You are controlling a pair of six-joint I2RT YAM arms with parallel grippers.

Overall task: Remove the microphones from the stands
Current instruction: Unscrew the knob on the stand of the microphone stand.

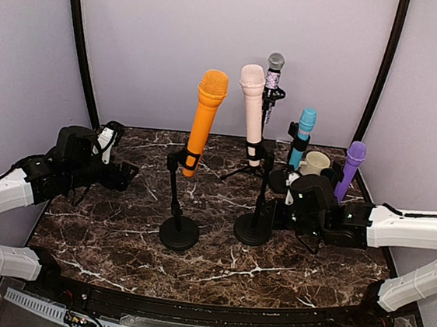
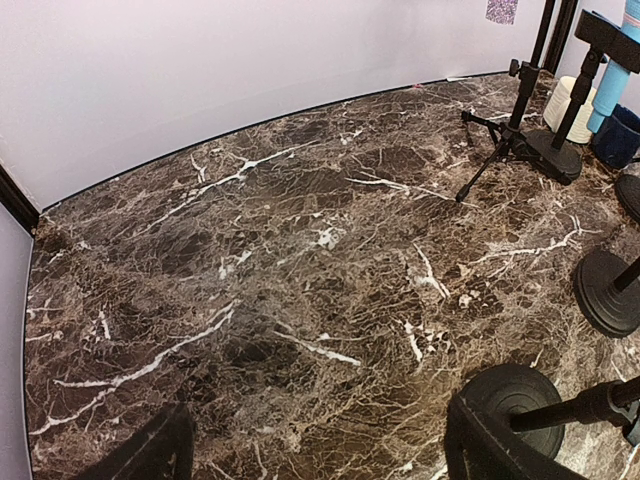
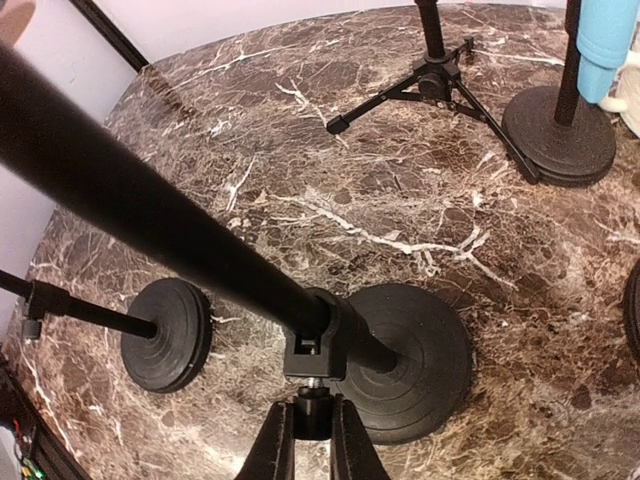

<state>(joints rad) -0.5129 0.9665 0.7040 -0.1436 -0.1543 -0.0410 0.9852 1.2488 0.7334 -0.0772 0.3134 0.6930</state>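
A pale pink microphone (image 1: 251,112) stands upright in a clip on a black stand with a round base (image 1: 253,228). My right gripper (image 1: 280,213) is low beside that stand's pole. In the right wrist view the right gripper (image 3: 312,425) is shut on the small black knob (image 3: 313,408) of the clamp collar (image 3: 320,345) on the pole (image 3: 150,215), just above the base (image 3: 410,360). My left gripper (image 1: 124,173) hovers at the far left of the table, away from every stand. Seen from the left wrist, the left gripper (image 2: 320,460) is open over bare marble.
An orange microphone (image 1: 206,119) sits on a stand with a round base (image 1: 179,232) left of the pink one. Behind are a glittery microphone (image 1: 273,75) on a tripod, a blue microphone (image 1: 302,137), a purple microphone (image 1: 350,169) and a cream cup (image 1: 315,162).
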